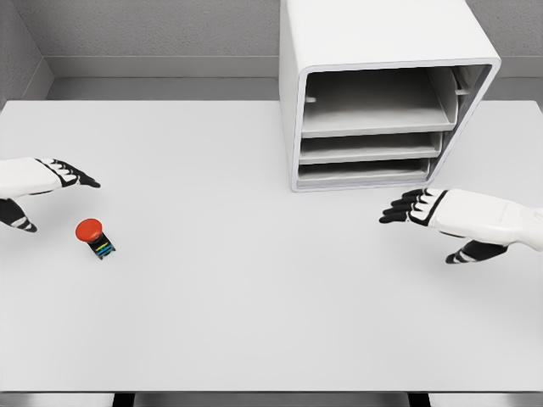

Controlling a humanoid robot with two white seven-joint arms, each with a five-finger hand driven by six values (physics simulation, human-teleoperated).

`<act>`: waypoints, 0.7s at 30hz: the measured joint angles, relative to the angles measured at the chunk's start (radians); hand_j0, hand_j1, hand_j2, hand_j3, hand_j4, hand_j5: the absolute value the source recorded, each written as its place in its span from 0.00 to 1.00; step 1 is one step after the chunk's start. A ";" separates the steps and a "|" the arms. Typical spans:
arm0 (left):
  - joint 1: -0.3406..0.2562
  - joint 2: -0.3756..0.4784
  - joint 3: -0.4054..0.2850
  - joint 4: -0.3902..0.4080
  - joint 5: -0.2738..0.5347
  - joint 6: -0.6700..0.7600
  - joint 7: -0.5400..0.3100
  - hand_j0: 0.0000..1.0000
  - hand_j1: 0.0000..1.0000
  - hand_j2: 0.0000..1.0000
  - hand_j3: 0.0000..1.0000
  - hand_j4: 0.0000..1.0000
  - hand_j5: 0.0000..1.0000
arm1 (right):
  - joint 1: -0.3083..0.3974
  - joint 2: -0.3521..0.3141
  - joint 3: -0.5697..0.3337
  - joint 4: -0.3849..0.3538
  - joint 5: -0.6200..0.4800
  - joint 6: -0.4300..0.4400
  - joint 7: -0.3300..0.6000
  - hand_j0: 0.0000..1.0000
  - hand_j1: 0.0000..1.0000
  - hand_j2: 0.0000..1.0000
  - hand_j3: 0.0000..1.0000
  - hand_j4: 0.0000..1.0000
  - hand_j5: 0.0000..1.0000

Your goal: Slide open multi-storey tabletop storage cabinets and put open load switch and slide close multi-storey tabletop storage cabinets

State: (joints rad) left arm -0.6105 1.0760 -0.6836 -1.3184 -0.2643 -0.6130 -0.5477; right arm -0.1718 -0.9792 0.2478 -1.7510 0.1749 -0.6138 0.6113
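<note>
Both hands are held above the white table (254, 322) with fingers extended and nothing grasped: the left hand (51, 182) at the left edge, the right hand (441, 216) at the right, in front of the storage cabinet (382, 51). The load switch (95, 237), red-capped, is seen lying just below the left hand. Bare tabletop is seen between switch and cabinet.

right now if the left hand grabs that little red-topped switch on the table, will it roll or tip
The load switch lies tilted on the table, so it looks unstable already. Its round red cap is wider than the dark body, so a push would probably pivot or roll it in an arc. It looks small and rigid, likely light; the left hand should pinch the body.
</note>
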 measured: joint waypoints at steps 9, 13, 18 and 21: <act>0.001 0.019 -0.058 -0.060 0.001 0.000 -0.011 1.00 1.00 1.00 1.00 1.00 1.00 | -0.150 0.024 0.036 0.015 0.010 0.002 0.000 1.00 1.00 1.00 1.00 1.00 1.00; 0.002 0.008 -0.086 -0.087 -0.001 0.000 -0.011 1.00 1.00 1.00 1.00 1.00 1.00 | -0.212 0.048 0.091 0.042 0.048 0.001 0.000 1.00 1.00 1.00 1.00 1.00 1.00; 0.002 -0.009 -0.106 -0.090 -0.007 0.000 -0.012 1.00 1.00 1.00 1.00 1.00 1.00 | -0.276 0.061 0.111 0.062 0.068 0.014 0.000 1.00 1.00 1.00 1.00 1.00 1.00; 0.002 -0.012 -0.110 -0.090 -0.008 0.000 -0.012 1.00 1.00 1.00 1.00 1.00 1.00 | -0.350 0.077 0.141 0.093 0.073 0.028 0.000 1.00 1.00 1.00 1.00 1.00 1.00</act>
State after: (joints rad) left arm -0.6090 1.0639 -0.7933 -1.4082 -0.2719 -0.6130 -0.5601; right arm -0.5215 -0.9024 0.3884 -1.6585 0.2484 -0.5861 0.6111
